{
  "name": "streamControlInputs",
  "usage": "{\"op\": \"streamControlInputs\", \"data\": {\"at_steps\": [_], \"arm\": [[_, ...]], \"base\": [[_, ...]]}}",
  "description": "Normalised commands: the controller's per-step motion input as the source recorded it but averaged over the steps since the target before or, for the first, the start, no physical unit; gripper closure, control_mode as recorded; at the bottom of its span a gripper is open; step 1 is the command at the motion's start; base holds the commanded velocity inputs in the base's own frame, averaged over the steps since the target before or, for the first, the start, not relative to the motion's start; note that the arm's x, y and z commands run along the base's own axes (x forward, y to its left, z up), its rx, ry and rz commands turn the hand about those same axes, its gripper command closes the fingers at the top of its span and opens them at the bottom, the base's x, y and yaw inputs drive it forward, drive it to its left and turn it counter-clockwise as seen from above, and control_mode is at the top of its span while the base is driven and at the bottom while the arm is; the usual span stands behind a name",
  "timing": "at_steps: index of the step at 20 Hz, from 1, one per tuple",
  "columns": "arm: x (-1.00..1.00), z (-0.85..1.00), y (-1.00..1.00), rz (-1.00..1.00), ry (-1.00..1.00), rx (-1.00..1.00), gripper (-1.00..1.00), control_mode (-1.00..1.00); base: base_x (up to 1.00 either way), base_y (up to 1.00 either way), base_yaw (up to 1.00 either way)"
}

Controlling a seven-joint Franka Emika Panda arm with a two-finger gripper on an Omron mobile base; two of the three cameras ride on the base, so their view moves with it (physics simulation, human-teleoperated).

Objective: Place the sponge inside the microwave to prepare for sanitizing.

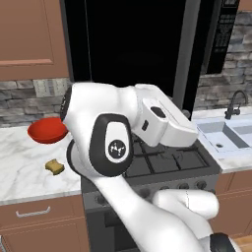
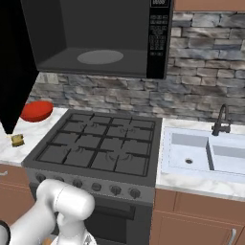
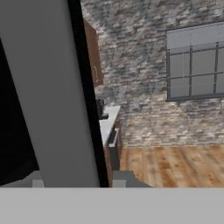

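Left base view: I see the sponge (image 1: 54, 167) on the marble counter (image 1: 19, 172), near the red bowl (image 1: 47, 130). Right base view: microwave (image 2: 95, 38) door swung open above the stove (image 2: 98, 146). Hand view: pincer state, cannot tell.

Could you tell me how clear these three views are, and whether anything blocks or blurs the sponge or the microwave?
Left base view: sharp, evenly lit, but the white arm hides much of the stove; the sponge lies clear on the counter. Right base view: crisp, the microwave cavity grey and readable, its open door a flat black slab at left. Hand view: softer and coarser.
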Motion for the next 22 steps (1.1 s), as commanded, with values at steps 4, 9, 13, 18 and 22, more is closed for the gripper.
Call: {"op": "streamControlInputs", "data": {"at_steps": [4,9,13,18,22], "arm": [[-0.13,-0.22,0.60,0.02,0.05,-0.03,1.00,-1.00],[-0.02,-0.23,0.60,0.02,0.08,-0.03,1.00,-1.00],[0.00,-0.03,0.31,0.01,0.04,0.00,1.00,-1.00],[0.00,0.00,0.16,0.00,0.03,0.00,1.00,-1.00],[0.00,0.00,0.15,0.00,0.04,0.00,1.00,-1.00]], "base": [[0.00,0.00,0.00],[0.00,0.00,0.00],[0.00,0.00,0.00],[0.00,0.00,0.00],[0.00,0.00,0.00]]}}
